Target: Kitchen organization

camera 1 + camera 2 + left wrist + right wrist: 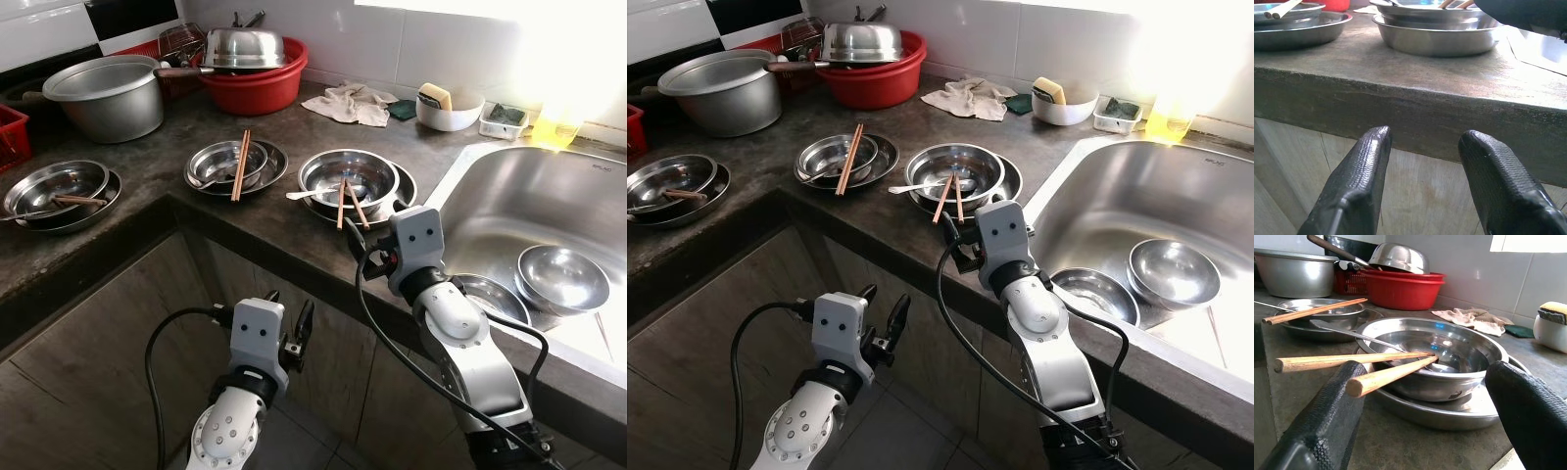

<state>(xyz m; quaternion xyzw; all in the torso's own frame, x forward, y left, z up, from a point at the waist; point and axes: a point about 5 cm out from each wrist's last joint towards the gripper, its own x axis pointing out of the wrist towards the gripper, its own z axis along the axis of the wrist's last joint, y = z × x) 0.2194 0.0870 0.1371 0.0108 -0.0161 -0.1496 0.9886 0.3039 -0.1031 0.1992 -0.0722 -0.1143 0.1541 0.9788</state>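
Left eye view, lower centre: the left tool (pixel 291 333) hangs below the worktop (pixel 147 162) edge, its silver forearm rising from the bottom of the frame and its two black fingers spread, gripping nothing, aimed at the cabinet front under the worktop's lip. Centre of the frame: the right arm climbs from the lower right, bends at the wrist and brings the right tool (pixel 1425 396) up to the worktop edge, fingers spread wide on either side of the near stack of bowl and plate (pixel 358 181), nothing pinched between them. A pair of chopsticks (pixel 348 204) rests across that bowl's rim, long axis running from the bowl's middle toward the worktop edge, blunt ends pointing at the tool. A spoon (pixel 312 193) lies in the same bowl, handle toward frame left. Left of it, another bowl on a plate (pixel 235 164) carries chopsticks lying front to back. Far left sits a third stack (pixel 59 191). Right of frame, the sink (pixel 549 211) holds two steel bowls (pixel 562 277).
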